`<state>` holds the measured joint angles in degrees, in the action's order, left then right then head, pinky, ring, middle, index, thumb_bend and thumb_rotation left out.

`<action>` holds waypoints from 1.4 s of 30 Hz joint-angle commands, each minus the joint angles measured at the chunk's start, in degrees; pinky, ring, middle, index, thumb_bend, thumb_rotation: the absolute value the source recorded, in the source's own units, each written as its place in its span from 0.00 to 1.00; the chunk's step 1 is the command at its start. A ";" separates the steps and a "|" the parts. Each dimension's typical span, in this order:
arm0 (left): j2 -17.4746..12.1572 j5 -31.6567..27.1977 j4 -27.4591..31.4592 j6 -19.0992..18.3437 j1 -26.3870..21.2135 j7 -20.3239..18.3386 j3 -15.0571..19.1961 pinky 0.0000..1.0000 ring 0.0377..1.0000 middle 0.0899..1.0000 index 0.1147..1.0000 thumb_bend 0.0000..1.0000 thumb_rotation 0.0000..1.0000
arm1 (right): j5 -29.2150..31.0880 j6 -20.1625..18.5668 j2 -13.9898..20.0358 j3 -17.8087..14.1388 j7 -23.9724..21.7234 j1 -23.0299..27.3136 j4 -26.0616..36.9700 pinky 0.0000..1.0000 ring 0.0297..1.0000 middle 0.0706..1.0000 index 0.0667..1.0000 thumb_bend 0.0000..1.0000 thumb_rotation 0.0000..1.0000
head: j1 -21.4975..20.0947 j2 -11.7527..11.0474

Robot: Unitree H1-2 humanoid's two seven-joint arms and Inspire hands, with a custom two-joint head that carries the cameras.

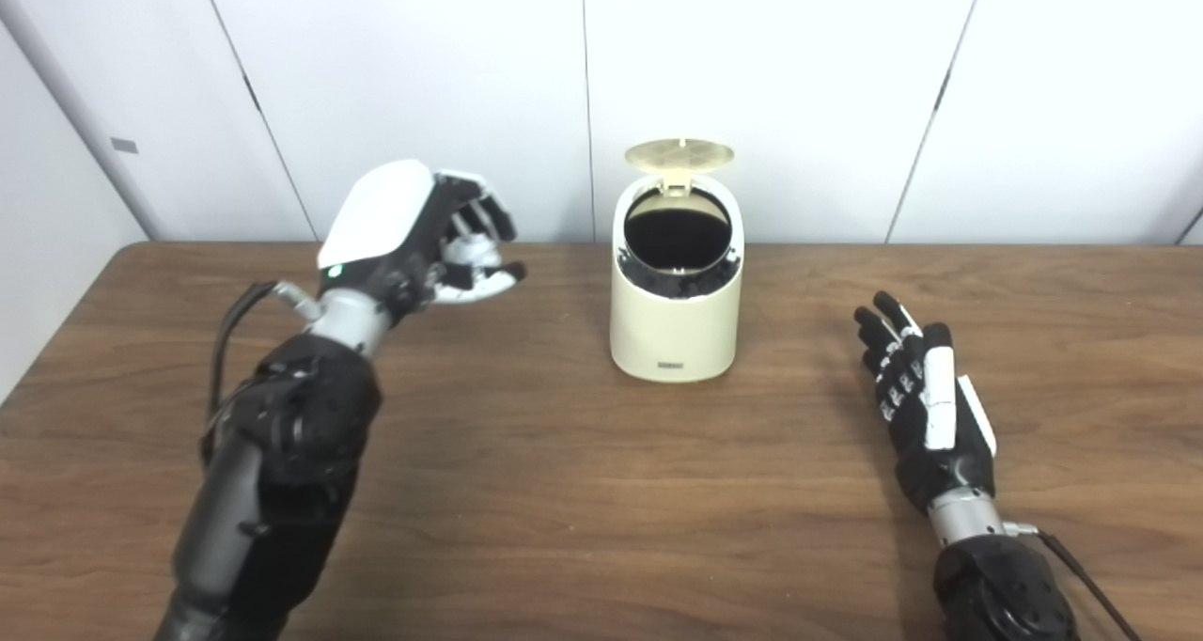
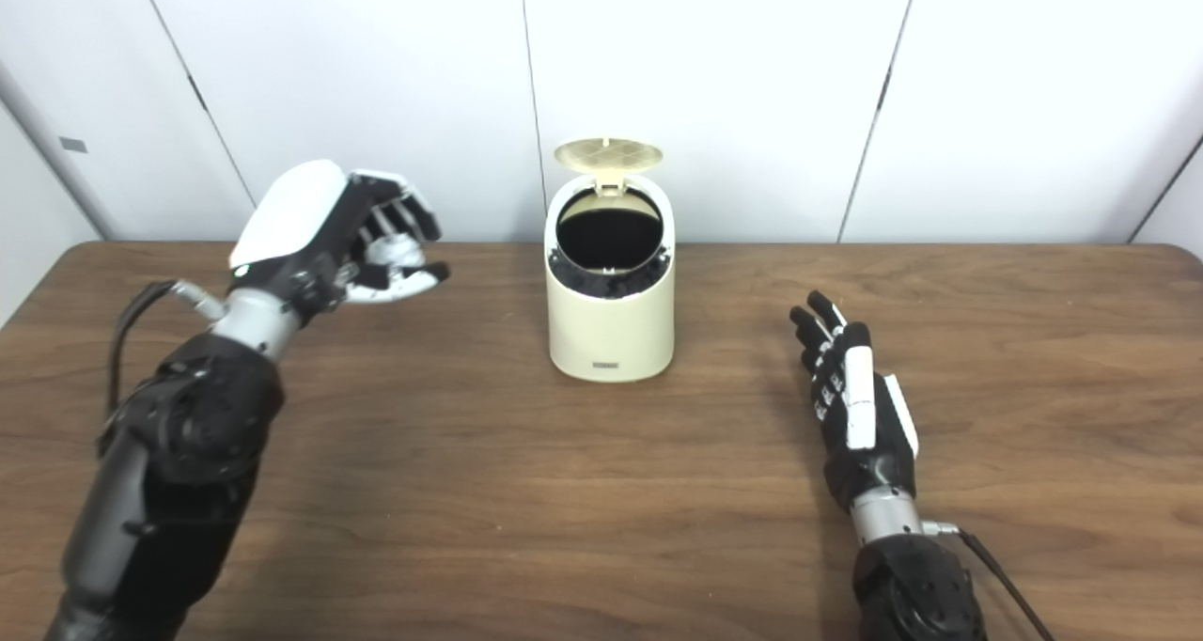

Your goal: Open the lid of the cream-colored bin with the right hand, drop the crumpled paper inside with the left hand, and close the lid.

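The cream-colored bin (image 1: 673, 321) stands at the middle of the brown table (image 1: 564, 491). Its round lid (image 1: 679, 155) stands open, tilted up at the back, and the inside looks dark. My left hand (image 1: 423, 232) is raised to the left of the bin at about rim height, fingers curled but apart, holding the crumpled paper. My right hand (image 1: 921, 397) is held above the table to the right of the bin, fingers stretched out, empty. The crumpled paper shows in both views.
White wall panels (image 1: 771, 86) stand right behind the table's far edge. The bin also shows in the right eye view (image 2: 611, 326), with bare wood on both sides and in front of it.
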<state>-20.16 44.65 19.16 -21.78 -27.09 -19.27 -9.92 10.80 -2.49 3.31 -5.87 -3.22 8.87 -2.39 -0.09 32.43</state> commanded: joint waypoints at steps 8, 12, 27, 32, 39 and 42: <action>2.53 4.69 -3.04 -0.40 -7.72 0.86 -2.32 0.34 0.36 0.41 0.47 0.47 0.00 | -0.29 0.28 0.15 -0.07 0.10 0.33 1.05 1.00 0.95 0.90 0.93 0.60 1.00 | 0.15 -0.21; 3.86 4.66 -4.33 -0.22 -9.22 0.92 -2.49 0.33 0.36 0.40 0.45 0.47 0.00 | -0.30 0.54 0.30 -0.16 0.02 0.43 0.74 1.00 0.95 0.90 0.92 0.60 1.00 | -0.44 -0.22; 7.77 4.24 -6.38 0.62 -13.82 1.16 -3.90 0.30 0.35 0.43 0.46 0.47 0.00 | -0.59 0.26 0.90 -0.28 0.06 0.36 0.58 1.00 0.95 0.90 0.92 0.59 1.00 | -0.41 0.04; 9.47 3.86 -7.39 0.50 -14.43 1.74 -4.30 0.30 0.35 0.44 0.46 0.47 0.00 | -0.65 -0.06 1.07 -0.27 -0.01 0.42 0.40 1.00 0.96 0.91 0.93 0.58 1.00 | 0.03 0.26; 10.97 4.53 -9.29 1.31 -14.63 3.04 -5.03 0.35 0.34 0.42 0.46 0.47 0.00 | -0.71 -0.55 1.03 -0.26 0.10 0.41 0.59 1.00 0.98 0.91 0.93 0.58 1.00 | 0.05 0.18; 11.17 5.45 -10.38 1.64 -14.84 3.92 -5.86 0.36 0.35 0.41 0.45 0.47 0.00 | -0.61 -0.33 1.04 -0.31 0.04 0.45 0.40 1.00 0.98 0.91 0.94 0.58 1.00 | 0.29 0.14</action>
<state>-9.05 49.04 8.41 -21.56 -38.42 -17.79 -15.83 9.99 -2.46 4.22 -6.06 -3.19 8.68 -2.25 0.18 32.52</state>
